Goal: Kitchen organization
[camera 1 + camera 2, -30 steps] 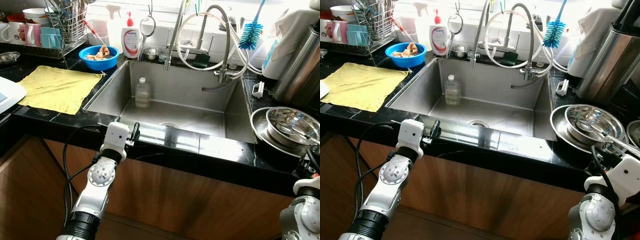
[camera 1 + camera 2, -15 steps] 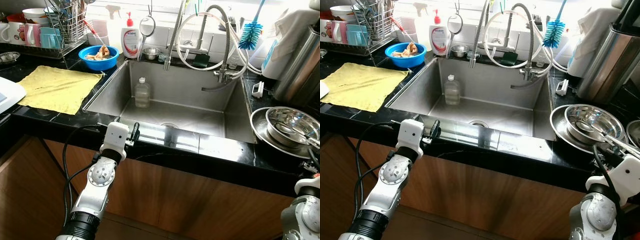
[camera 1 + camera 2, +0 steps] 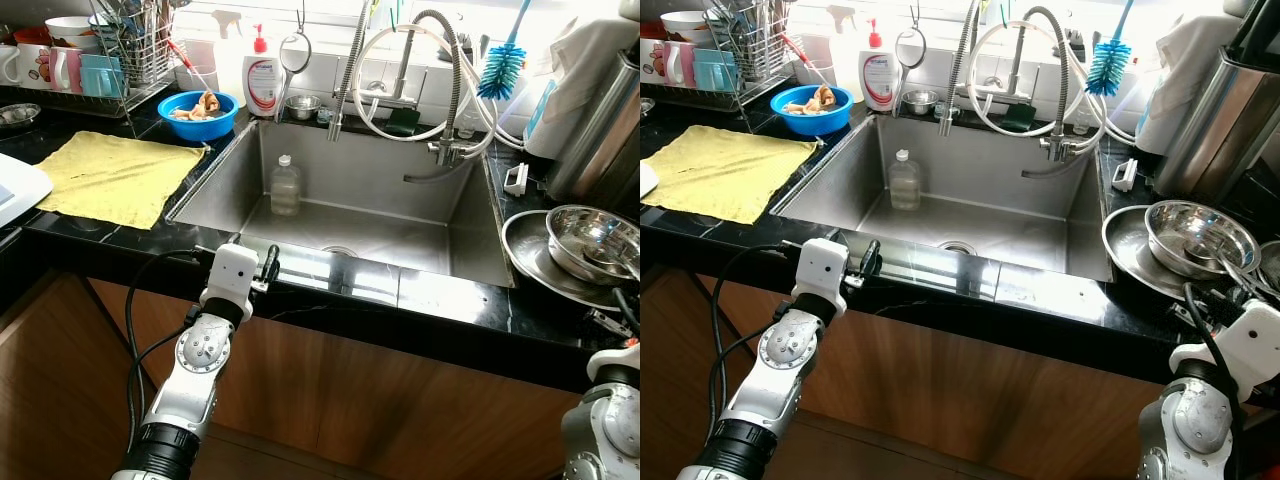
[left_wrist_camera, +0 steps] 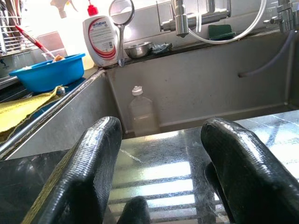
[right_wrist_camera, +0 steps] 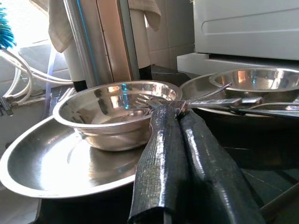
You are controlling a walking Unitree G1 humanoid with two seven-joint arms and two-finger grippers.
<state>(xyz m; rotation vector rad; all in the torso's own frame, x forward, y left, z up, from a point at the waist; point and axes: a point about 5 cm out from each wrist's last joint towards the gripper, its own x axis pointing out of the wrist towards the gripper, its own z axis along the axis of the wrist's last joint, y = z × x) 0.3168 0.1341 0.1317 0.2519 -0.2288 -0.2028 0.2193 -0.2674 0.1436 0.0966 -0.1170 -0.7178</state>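
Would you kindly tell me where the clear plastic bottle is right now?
The clear plastic bottle stands upright inside the steel sink, at its rear left against the back wall, below the white soap dispenser on the ledge.

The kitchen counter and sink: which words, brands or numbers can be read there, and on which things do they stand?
White pump bottle with red cap: red and blue label, print too blurred to read.
Clear plastic bottle standing in the steel sink: no readable label.
Pink and white mugs: pictures only, no readable words.
No other text can be read.
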